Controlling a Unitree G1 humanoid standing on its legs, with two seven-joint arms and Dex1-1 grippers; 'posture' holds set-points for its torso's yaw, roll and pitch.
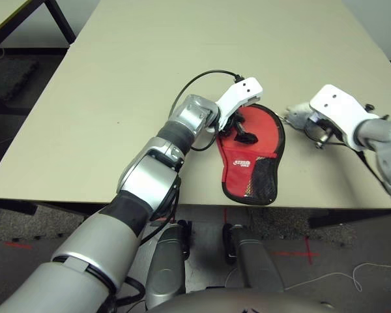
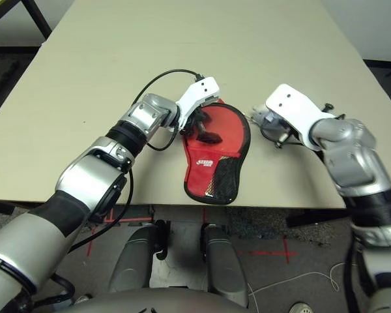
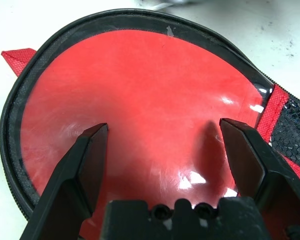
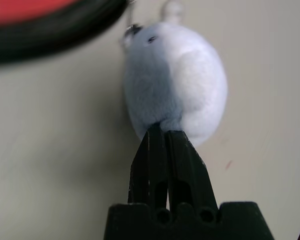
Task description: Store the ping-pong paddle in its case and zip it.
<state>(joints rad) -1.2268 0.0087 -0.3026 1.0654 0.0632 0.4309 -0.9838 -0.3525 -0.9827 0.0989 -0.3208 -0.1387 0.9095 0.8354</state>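
- Lying on the table (image 1: 117, 98) near its front edge, toward the right corner: the case (image 1: 257, 160), narrow end just short of that edge.
- Showing red through the clear panel (image 3: 140, 100): the ping-pong paddle (image 3: 155, 75), apparently already inside.
- Hovering over the case's round end: left gripper (image 3: 162, 137), fingers spread wide, gripping nothing.
- Moving above the table just beside the case's right rim: right gripper (image 4: 160, 135), fingers pressed together, tips at the fluffy pompom (image 4: 175, 85), possibly pinching its fur.
- Judging progress: storing done; zip seemingly drawn around much of the rim, closure unconfirmed.
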